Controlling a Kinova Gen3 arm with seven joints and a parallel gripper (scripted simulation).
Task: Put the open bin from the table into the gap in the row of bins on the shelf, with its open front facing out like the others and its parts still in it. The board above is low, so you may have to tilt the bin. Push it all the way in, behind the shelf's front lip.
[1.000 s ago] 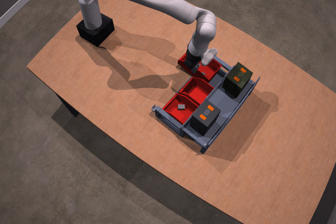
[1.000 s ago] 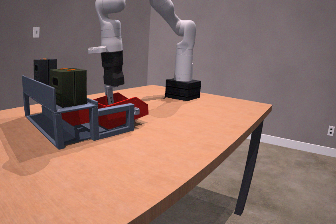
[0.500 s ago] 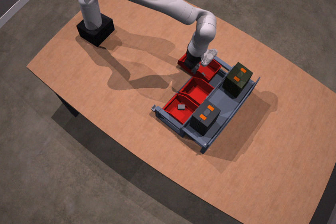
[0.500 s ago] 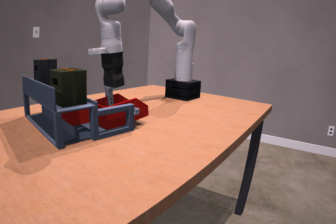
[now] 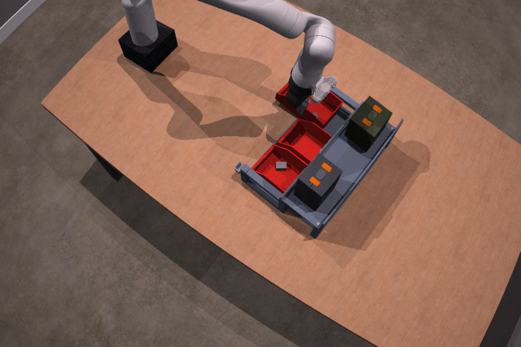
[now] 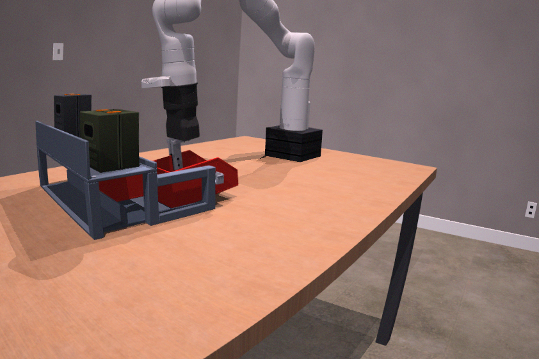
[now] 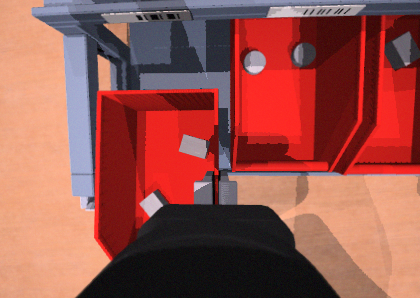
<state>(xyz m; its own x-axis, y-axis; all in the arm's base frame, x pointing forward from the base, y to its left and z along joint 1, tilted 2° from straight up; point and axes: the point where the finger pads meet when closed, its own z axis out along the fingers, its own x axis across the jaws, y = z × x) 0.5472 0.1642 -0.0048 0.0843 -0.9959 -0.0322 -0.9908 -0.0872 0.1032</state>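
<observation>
From the top: red bin at the end slot of the grey shelf, its back still short of the edge of the upper board, its open front sticking out toward the arm's base, over the surface. Two more red bins in line beside it, seated deeper. Hand straight above the bin's side wall, near the open front. From the exterior view: hand pointing down, narrow, fingers shut on the thin red wall; bin jutting out past the shelf's front post, two dark boxes standing on the board above. Hard to say from here whether tilted or flat. From the wrist: one finger inside the bin, the other just outside, the right-hand wall pinched between them; two small grey parts loose on the bin's floor; bin's back wall short of the neighbours' back walls, front well out past the shelf's front lip. Long axis running straight into the slot, away from the hand, so likely a plain push forward along that line, kept parallel to the neighbour bin to avoid jamming.
</observation>
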